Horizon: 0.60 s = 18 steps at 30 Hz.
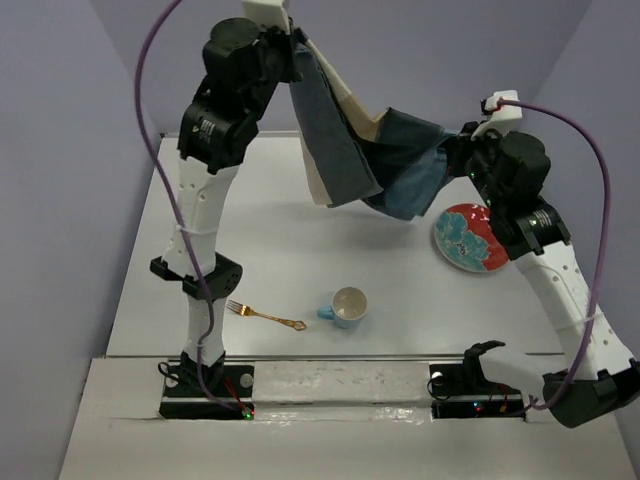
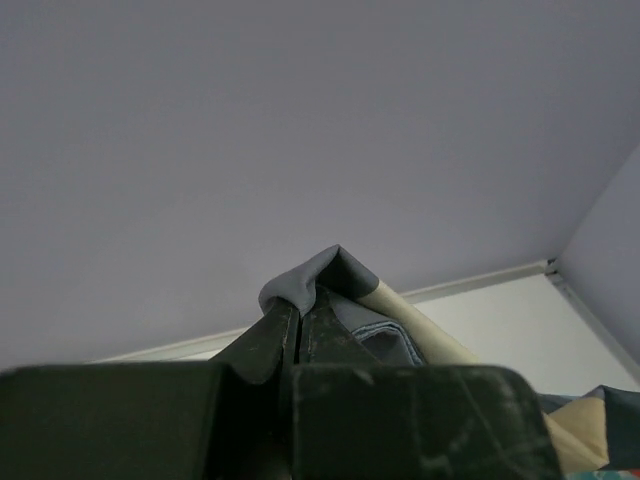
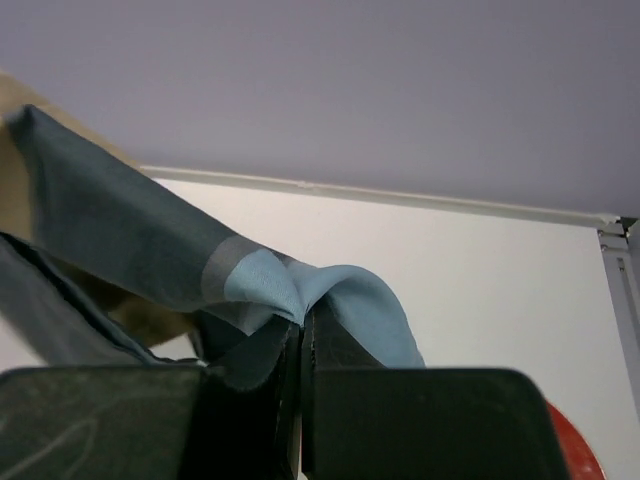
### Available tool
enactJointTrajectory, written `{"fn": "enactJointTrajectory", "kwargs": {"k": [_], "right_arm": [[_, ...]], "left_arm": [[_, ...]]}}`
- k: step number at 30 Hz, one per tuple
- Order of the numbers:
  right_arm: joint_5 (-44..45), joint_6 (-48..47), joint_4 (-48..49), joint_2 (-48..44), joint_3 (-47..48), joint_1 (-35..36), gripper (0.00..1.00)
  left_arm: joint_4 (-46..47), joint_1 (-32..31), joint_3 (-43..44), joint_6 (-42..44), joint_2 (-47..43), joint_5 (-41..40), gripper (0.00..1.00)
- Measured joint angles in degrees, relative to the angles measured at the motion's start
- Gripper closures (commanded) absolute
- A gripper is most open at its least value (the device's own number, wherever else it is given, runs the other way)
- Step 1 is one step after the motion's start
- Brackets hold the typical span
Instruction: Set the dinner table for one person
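A striped cloth mat [image 1: 365,155] in grey, beige and blue hangs in the air between both arms, above the far half of the white dinner table [image 1: 270,240]. My left gripper [image 1: 297,48] is raised high and shut on one grey corner of the mat [image 2: 310,275]. My right gripper [image 1: 452,150] is lower, at the right, and shut on a light blue corner of the mat [image 3: 300,290]. A red and blue plate [image 1: 470,238] lies at the right. A pale blue cup [image 1: 347,306] and a gold fork [image 1: 265,315] lie near the front.
Purple walls close in the table at the back and both sides. A raised strip with the arm bases [image 1: 340,385] runs along the near edge. The plate's red rim [image 3: 575,445] shows at the bottom right of the right wrist view.
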Motion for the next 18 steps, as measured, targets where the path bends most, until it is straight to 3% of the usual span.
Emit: {"fn": "enactJointTrajectory", "kwargs": {"k": [6,9,15,18], "right_arm": [[-1.07,1.62,-5.05,-5.27,3.89,0.02,1.00],[-2.78,2.36,-7.41,-6.60,5.57,0.02,1.00],[-6.49,3.39,-10.86,-7.89,7.52,0.00,1.00],[-6.82,3.34,-11.61,-7.17,8.52,0.02,1.00]], "left_arm": [[2.60,0.13,-5.53,-0.87,-11.47,0.17,1.00],[6.56,0.13,-16.46,-0.85,-18.73,0.46,1.00],[18.64,0.13,-48.89,-0.33,-35.08,-0.90,1.00],[21.42,0.13,-52.39,0.44,-34.80,-2.86,1.00]]}}
